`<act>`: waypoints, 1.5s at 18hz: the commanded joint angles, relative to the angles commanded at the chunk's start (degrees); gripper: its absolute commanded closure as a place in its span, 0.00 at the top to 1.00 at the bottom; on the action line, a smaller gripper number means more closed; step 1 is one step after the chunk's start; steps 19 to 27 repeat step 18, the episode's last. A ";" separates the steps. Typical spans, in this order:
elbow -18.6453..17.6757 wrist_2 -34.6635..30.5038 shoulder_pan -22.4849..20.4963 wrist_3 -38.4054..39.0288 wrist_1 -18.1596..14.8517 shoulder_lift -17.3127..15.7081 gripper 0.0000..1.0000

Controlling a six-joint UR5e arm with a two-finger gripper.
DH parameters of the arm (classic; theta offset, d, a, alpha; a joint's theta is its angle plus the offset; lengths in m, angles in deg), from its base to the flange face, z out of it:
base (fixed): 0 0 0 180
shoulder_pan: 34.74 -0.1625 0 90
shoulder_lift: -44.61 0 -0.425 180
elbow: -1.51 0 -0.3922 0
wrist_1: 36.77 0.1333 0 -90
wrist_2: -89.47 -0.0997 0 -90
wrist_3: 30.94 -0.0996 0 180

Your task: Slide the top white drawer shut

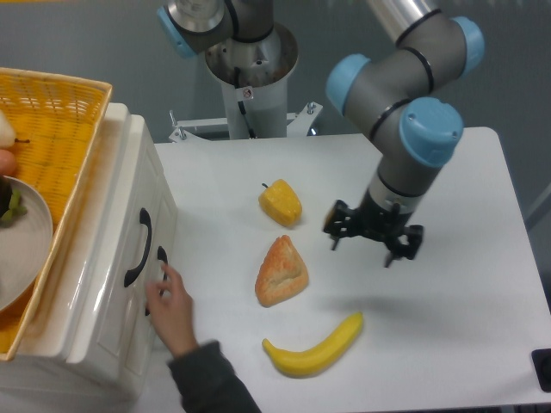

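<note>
Camera view: top white drawer (129,215) looks flush with its cabinet at the counter's left edge.
Judging by the even front, the closing seems done, though the oblique angle hides any gap. Claw (373,238), released and holding nothing, hangs well apart over the counter's right half; a person's hand (172,303) touches the lower handle (157,277).
</note>
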 joint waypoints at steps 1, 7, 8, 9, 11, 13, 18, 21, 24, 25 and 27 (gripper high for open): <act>0.00 -0.35 -1.23 -7.03 0.00 0.44 1.00; 0.87 -6.85 -1.24 -16.15 0.00 2.81 1.00; 1.49 -6.86 -1.33 -16.50 -0.09 3.16 1.00; 1.67 -6.94 -1.33 -16.94 -0.09 3.25 1.00; 1.84 -7.38 -1.33 -17.73 -0.18 3.34 1.00; 2.02 -8.78 -1.33 -17.73 -0.18 3.78 1.00; 2.28 -8.96 -1.77 -17.73 0.00 4.31 1.00; 2.28 -8.96 -1.77 -17.73 0.00 4.31 1.00; 2.28 -8.96 -1.77 -17.73 0.00 4.31 1.00; 2.28 -8.96 -1.77 -17.73 0.00 4.31 1.00; 2.28 -8.96 -1.77 -17.73 0.00 4.31 1.00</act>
